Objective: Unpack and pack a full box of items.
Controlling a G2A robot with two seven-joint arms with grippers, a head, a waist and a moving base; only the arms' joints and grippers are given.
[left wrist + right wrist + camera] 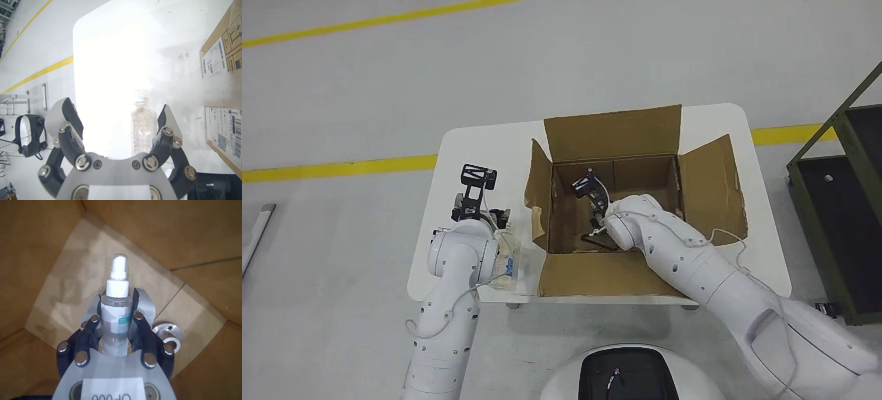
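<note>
Two left fingers (72,115) spread over table (482,145) beside box (612,130); right fingers (143,306) pinching spray bottle (116,306) inside.

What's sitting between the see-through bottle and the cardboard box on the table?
Nothing. In the left wrist view, the stretch of white table between the clear plastic bottle and the cardboard box is bare.

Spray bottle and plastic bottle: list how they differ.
The spray bottle is clamped in the right claw; the plastic bottle sits free by the open left claw. The spray bottle is inside the cardboard box; the plastic bottle is on the white table outside it. The spray bottle has a white pump under a clear cap; the plastic bottle is ribbed. Both bodies are see-through.
</note>
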